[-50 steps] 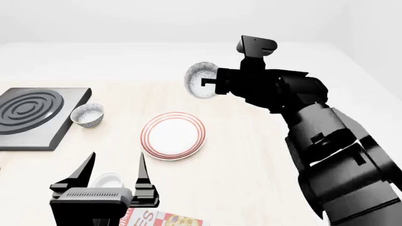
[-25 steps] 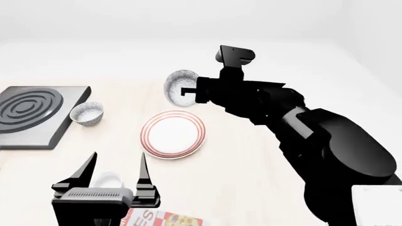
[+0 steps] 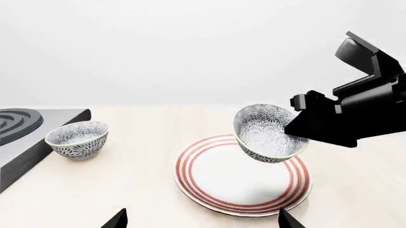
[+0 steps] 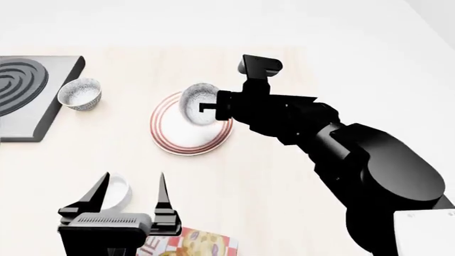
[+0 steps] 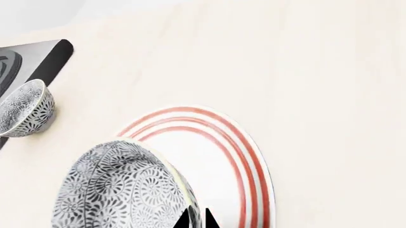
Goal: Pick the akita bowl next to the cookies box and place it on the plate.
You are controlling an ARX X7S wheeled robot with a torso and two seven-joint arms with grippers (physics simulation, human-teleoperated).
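While the right pincer [image 4: 208, 107] grips the akita bowl [image 4: 197, 104] by its rim, the bowl hangs tilted above the plate [image 4: 186, 140], not touching it. Left wrist view shows clear air between bowl [image 3: 266, 134] and plate [image 3: 244, 178], bowl over the plate's right-arm side. Right wrist view: fingertips [image 5: 197, 219] pinched narrow on the bowl wall [image 5: 120, 190], plate rings [image 5: 244, 161] beneath.

Left pincer [image 4: 131, 189] spread wide, holding nothing, low over the near tabletop [image 4: 270, 197], with the plain white cup [image 4: 117, 193] between its fingers. Cookies box [image 4: 193, 242] just beside it at the near edge, partly cut off.

Twin speckled bowl [image 4: 80, 93] sits upright on the tabletop, just beside the grey burner slab [image 4: 32, 96], well apart from the plate.
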